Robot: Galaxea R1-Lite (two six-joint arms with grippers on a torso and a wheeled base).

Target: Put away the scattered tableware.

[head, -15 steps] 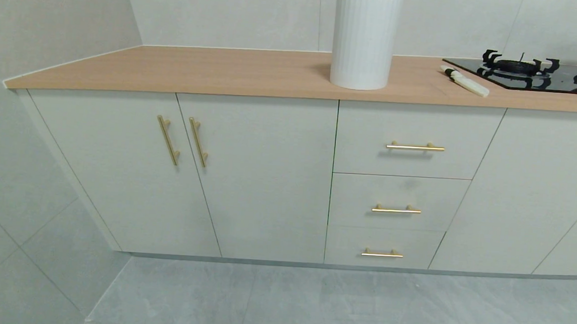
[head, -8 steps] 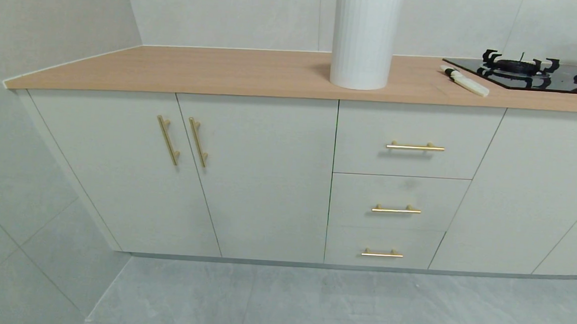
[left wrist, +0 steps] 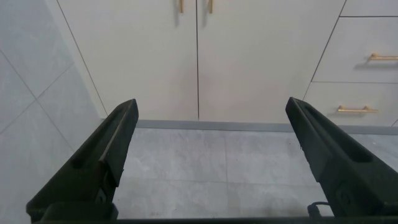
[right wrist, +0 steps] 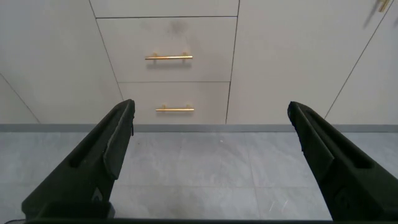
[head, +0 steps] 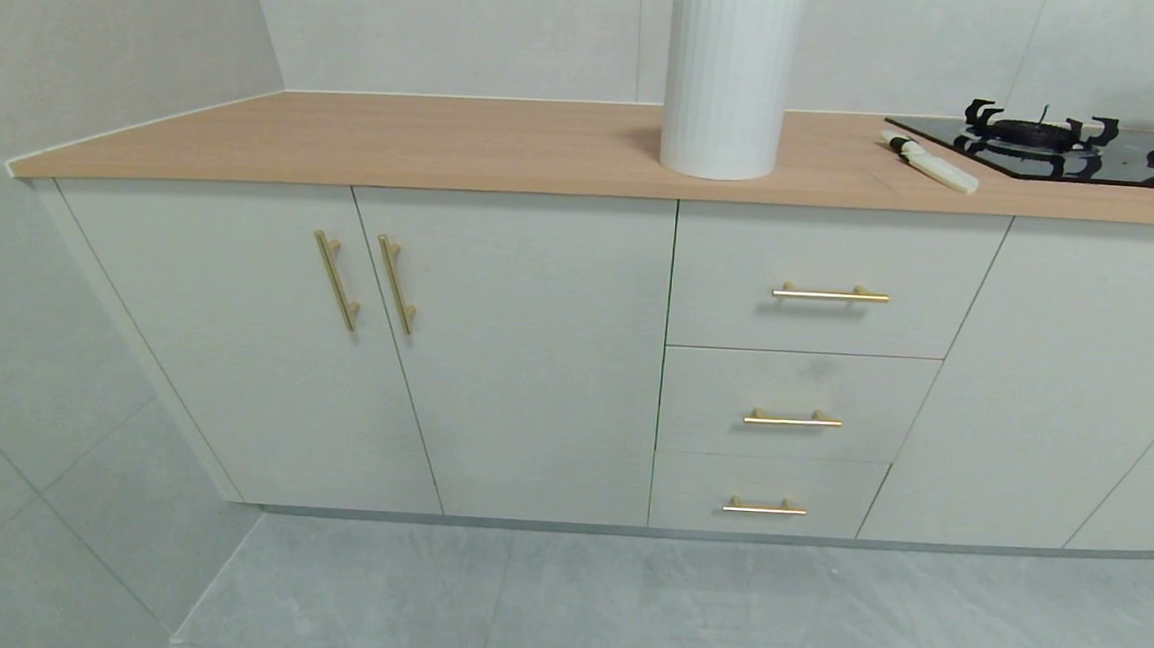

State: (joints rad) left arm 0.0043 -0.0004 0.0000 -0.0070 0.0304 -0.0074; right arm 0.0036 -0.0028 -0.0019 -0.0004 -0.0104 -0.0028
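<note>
Nothing on the countertop had shifted since the earlier frames. The cream-handled utensil [head: 928, 161] lay on the wooden countertop [head: 398, 143], between the white ribbed canister [head: 730, 78] and the stove [head: 1058, 153]. The left gripper [left wrist: 211, 109] and the right gripper [right wrist: 211, 107] hung low before the cabinet fronts [head: 535, 362], both spread wide and holding nothing.
</note>
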